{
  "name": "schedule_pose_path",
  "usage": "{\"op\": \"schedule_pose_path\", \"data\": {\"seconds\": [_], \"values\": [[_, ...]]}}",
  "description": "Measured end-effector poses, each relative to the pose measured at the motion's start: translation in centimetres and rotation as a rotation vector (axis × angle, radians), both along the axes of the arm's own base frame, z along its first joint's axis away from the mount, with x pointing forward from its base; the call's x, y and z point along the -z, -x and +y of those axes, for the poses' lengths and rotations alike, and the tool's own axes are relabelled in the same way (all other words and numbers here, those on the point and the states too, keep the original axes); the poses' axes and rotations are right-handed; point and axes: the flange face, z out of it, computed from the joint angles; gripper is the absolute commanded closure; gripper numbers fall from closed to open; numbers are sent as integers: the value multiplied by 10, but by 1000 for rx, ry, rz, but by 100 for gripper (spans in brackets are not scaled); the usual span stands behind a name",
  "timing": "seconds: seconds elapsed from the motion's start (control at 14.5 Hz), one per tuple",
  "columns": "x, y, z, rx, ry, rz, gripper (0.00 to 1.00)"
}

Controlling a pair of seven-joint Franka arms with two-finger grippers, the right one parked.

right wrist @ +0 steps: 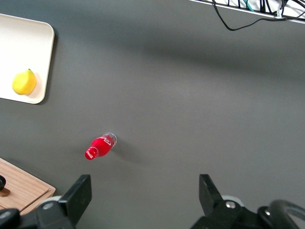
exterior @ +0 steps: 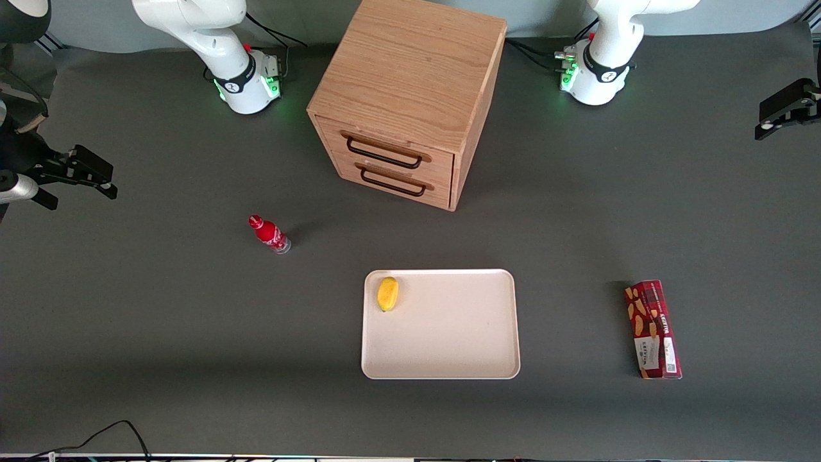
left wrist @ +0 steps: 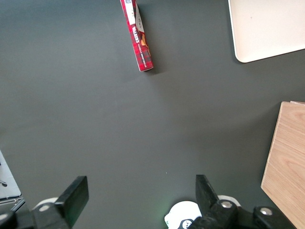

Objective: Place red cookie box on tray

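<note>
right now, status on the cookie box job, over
Gripper open, high over bare table, holding nothing. Red cookie box flat on table toward working arm's end, off the tray. Lemon in one tray corner; path clear.

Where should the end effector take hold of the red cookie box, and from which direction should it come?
Probably from above, closing across the narrow width near the middle of the red cookie box. It lies flat on the table, long and slim, with nothing touching it, clear of the tray. A mid-length grip should keep it level. The end effector is open, high above the table and away from the box.
</note>
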Motion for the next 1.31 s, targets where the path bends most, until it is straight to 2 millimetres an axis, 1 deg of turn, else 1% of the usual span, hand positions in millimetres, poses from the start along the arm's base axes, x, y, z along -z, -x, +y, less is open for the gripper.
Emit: {"op": "schedule_pose_path", "data": {"seconds": [0.41, 0.48, 0.55, 0.62, 0.69, 0.83, 0.9, 0.97, 1.03, 1.1, 1.17, 1.31], "values": [[5, -3, 7, 31, 4, 8, 0], [12, -10, 7, 31, 4, 5, 0], [26, -26, 6, 31, 2, -12, 0], [48, -47, 5, 25, -1, -33, 0], [79, -73, 3, 5, -5, -49, 0], [156, -124, -2, -44, -12, -60, 0], [198, -145, -4, -69, -15, -62, 0], [238, -162, -5, -100, -18, -63, 0], [273, -174, -6, -141, -14, -66, 0], [303, -185, -7, -181, -2, -74, 0], [328, -192, -8, -206, 6, -84, 0], [372, -201, -8, -225, 7, -88, 0]]}}
